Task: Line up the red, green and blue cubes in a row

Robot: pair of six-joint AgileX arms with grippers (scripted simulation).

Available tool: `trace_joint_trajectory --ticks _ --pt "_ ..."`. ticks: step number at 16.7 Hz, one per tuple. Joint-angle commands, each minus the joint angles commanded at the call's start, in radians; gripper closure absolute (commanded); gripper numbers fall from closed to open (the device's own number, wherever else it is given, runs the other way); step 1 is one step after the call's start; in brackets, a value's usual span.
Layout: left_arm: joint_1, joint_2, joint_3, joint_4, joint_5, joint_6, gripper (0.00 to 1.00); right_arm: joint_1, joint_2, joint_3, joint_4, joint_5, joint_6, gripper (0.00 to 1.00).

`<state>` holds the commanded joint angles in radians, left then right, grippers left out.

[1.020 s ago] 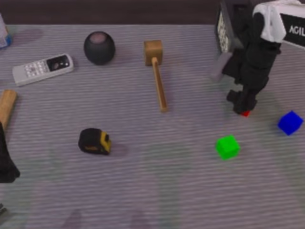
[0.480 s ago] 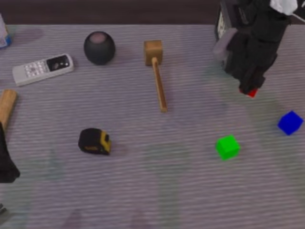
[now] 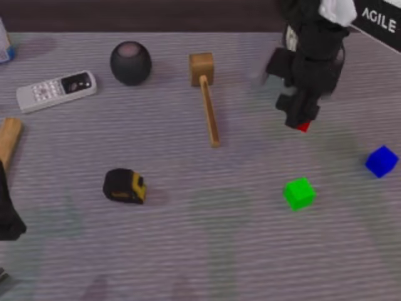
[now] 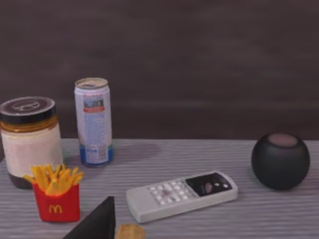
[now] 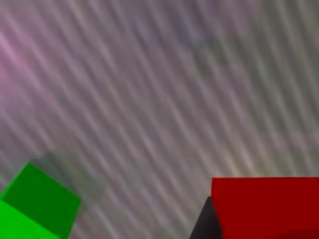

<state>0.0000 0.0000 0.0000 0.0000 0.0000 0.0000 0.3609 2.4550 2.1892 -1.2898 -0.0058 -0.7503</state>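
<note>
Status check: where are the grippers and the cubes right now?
Right gripper shut on red cube, raised above the table. Left arm parked at left edge. Green cube and blue cube on the table, apart. Nothing between them.

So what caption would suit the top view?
Right gripper carries the red cube above the table, green cube and blue cube waiting.

The top view is looking straight down on the striped table [image 3: 207, 251]. The left wrist view is sitting low, facing level across the table's ten-o'clock corner, sharing the remote control [image 4: 182, 195] [image 3: 56, 90] and dark round speaker [image 4: 280, 161] [image 3: 131, 63]. The right wrist view is looking down from very close, sharing the red cube [image 5: 266, 204] [image 3: 304, 126] and green cube [image 5: 35, 204] [image 3: 299, 192].
</note>
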Motion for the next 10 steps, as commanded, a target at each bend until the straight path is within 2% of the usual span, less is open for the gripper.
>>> trace_joint_trajectory --ticks 7,10 --pt "0.000 0.000 0.000 0.000 0.000 0.000 0.00 0.422 0.020 0.071 -0.062 0.002 0.093 1.00" --pt "0.000 0.000 0.000 0.000 0.000 0.000 0.00 0.548 0.016 0.091 -0.075 0.004 0.125 1.00"
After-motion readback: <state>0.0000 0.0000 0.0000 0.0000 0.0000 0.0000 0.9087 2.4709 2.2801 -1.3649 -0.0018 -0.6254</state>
